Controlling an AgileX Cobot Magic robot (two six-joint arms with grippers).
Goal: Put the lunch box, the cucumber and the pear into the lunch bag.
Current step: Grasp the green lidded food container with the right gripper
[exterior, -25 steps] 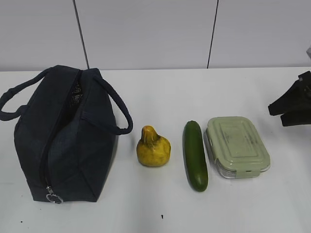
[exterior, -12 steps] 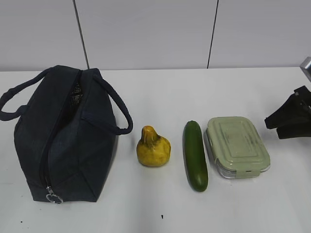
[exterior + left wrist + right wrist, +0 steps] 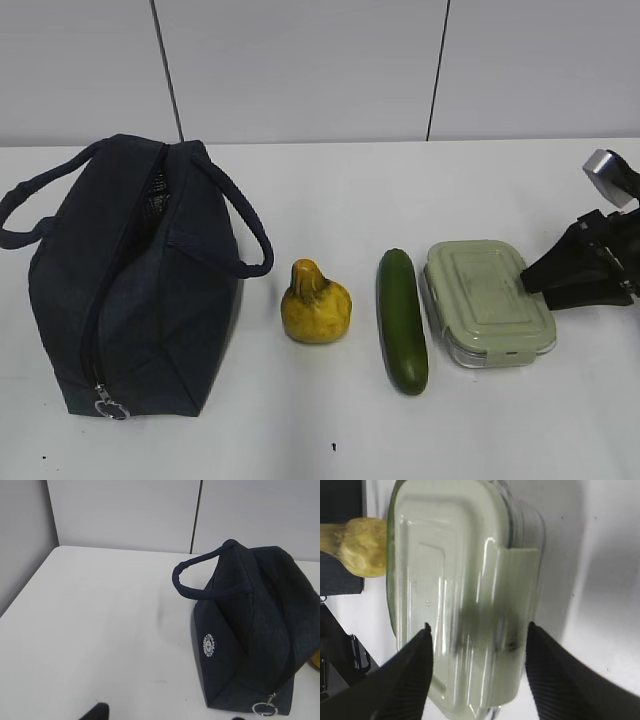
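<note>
The right gripper [image 3: 477,630] hangs partly open and empty over the lunch box [image 3: 487,300], which sits between and below its jaws, so next it should go down and squeeze the box.

Small round white logo on lunch bag [image 3: 211,645], lettering unreadable

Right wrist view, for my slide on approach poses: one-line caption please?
Open right gripper poised over the sage-green lid of the lunch box, pear beyond it.
</note>
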